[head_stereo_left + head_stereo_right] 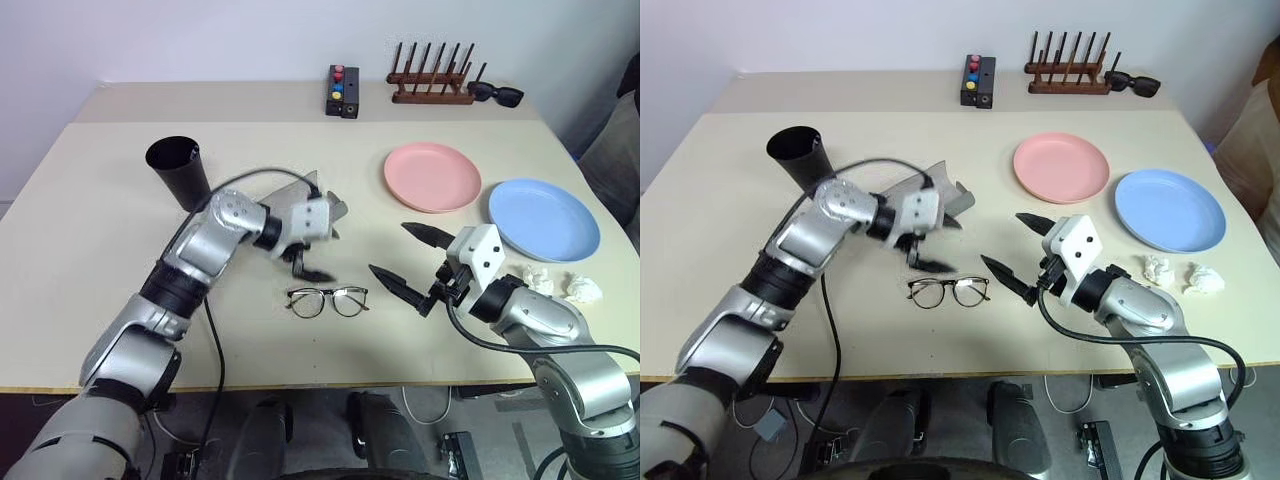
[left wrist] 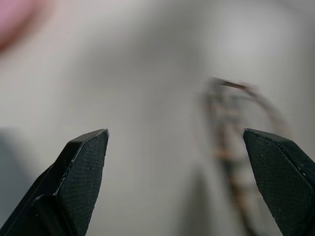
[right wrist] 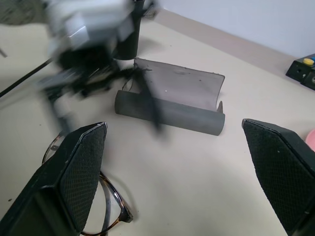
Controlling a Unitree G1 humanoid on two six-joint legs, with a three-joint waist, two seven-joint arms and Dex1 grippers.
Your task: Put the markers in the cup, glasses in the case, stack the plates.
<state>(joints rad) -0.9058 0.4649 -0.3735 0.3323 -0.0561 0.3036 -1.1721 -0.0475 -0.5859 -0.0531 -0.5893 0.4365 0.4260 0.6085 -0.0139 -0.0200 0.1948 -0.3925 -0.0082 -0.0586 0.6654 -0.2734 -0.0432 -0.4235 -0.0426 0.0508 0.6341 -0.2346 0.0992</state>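
Closest to the camera lie the glasses (image 1: 327, 300), flat on the table (image 1: 80, 240) near its front edge; going from the left, the black cup (image 1: 179, 172) stands upright at the far left; the left gripper (image 1: 300, 268) hangs just above the glasses with fingers spread and nothing held; behind it the grey case (image 3: 172, 98) lies open; the right gripper (image 1: 405, 260) hovers beside the glasses, also spread wide and empty; the pink plate (image 1: 432, 177) and the blue plate (image 1: 543, 218) lie side by side, unstacked.
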